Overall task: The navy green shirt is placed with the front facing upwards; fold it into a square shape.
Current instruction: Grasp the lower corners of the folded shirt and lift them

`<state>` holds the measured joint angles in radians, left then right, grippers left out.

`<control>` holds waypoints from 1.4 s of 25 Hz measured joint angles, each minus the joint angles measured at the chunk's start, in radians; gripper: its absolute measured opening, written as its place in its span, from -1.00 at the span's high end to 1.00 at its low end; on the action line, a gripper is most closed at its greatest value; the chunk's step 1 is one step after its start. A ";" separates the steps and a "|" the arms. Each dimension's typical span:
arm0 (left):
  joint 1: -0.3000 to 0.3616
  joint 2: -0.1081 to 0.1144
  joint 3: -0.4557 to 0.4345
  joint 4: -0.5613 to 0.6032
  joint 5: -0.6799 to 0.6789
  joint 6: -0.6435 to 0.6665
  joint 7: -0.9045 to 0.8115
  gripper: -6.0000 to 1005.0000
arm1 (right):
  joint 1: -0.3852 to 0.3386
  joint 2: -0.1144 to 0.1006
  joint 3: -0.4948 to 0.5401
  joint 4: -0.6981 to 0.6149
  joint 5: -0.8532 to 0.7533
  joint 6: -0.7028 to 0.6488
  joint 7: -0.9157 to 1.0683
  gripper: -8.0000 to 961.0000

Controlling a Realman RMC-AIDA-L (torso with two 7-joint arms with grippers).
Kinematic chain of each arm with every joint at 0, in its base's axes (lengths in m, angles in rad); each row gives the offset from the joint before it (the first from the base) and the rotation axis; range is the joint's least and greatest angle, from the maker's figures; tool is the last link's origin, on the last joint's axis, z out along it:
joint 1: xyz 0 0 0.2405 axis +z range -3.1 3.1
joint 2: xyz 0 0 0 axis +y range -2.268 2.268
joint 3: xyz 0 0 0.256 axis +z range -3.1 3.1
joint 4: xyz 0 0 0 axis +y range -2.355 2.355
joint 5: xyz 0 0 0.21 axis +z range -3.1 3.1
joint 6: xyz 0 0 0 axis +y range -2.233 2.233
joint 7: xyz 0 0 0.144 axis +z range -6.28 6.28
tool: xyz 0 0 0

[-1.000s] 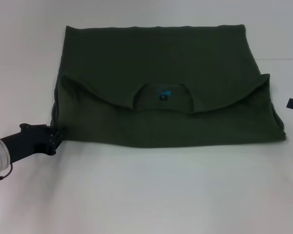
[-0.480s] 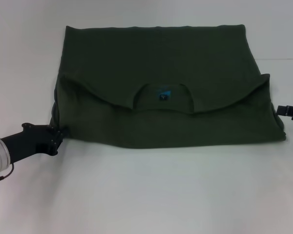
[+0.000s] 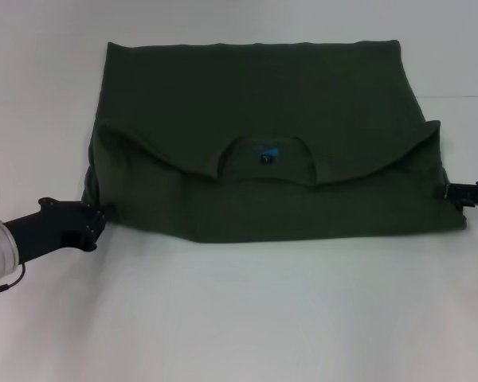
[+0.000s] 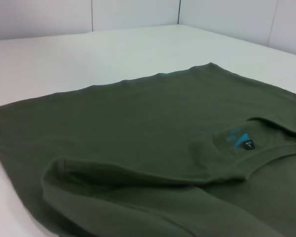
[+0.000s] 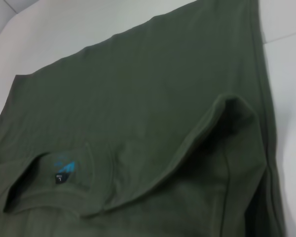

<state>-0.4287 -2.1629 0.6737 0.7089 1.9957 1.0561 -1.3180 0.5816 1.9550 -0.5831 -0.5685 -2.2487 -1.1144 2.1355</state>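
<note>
The navy green shirt lies flat on the white table, folded so that only plain green cloth and the collar with its small blue neck label show; the lettering is hidden. My left gripper is at the shirt's near left corner, touching its edge. My right gripper is at the shirt's right edge, low by the near right corner. The left wrist view shows the shirt and the label close up. The right wrist view shows the shirt and the label too. Neither wrist view shows fingers.
Only the white table surrounds the shirt, with bare surface in front of it and on both sides. White walls stand beyond the table's far edge in the left wrist view.
My right gripper has moved in leftward and down, from off the shirt to its right edge. My left gripper has barely shifted at the near left corner.
</note>
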 joint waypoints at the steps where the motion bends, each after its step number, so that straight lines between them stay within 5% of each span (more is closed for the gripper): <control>1: -0.001 0.000 0.001 0.000 0.000 -0.001 0.000 0.95 | 0.000 0.001 -0.001 0.003 0.000 -0.001 -0.003 -0.54; 17: -0.002 0.000 0.002 0.000 0.000 -0.007 -0.011 0.95 | -0.013 0.013 -0.022 0.012 0.001 0.006 -0.034 -0.44; 33: -0.002 0.000 0.003 -0.002 -0.008 -0.006 -0.026 0.95 | -0.027 0.011 -0.020 0.013 0.001 0.003 -0.075 0.91; 35: -0.002 0.000 0.000 0.000 -0.008 0.001 -0.044 0.95 | -0.035 0.010 -0.015 0.013 0.010 -0.005 -0.089 0.91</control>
<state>-0.4311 -2.1629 0.6736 0.7093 1.9873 1.0574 -1.3622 0.5470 1.9655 -0.5981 -0.5553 -2.2389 -1.1196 2.0464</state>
